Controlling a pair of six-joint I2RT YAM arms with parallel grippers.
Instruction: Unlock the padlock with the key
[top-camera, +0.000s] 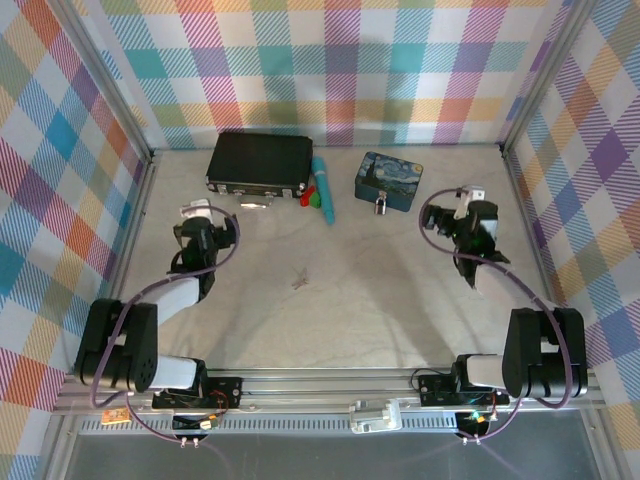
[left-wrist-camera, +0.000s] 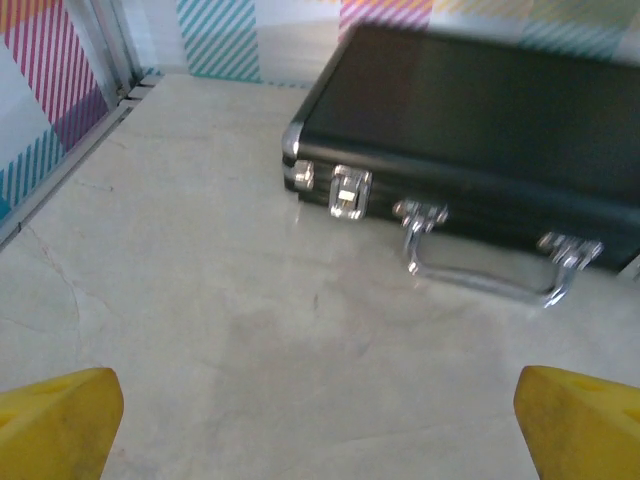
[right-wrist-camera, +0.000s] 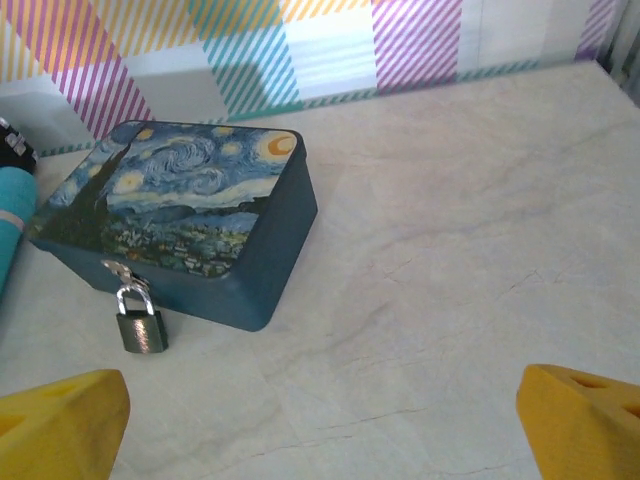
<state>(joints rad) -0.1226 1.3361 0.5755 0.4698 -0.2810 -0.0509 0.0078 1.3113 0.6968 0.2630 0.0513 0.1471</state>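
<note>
From above, the padlock (top-camera: 382, 205) hung at the near side of the tin (top-camera: 390, 175); a dark sliver, seemingly the key (top-camera: 299, 281), lay on the counter (top-camera: 380, 300). At the left wrist, the left end effector (left-wrist-camera: 320, 425) stood spread wide before the case (left-wrist-camera: 480, 110). At the right wrist, the right end effector (right-wrist-camera: 320, 425) gaped near the padlock.

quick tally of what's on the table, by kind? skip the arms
boxes: 2 (black case, blue tin)
padlock: 1, hanging at the tin's front
key: 1, a dark sliver mid-table, too small to be sure
teal tube: 1
small pieces: 2 (red piece, green piece)
total: 7
</note>
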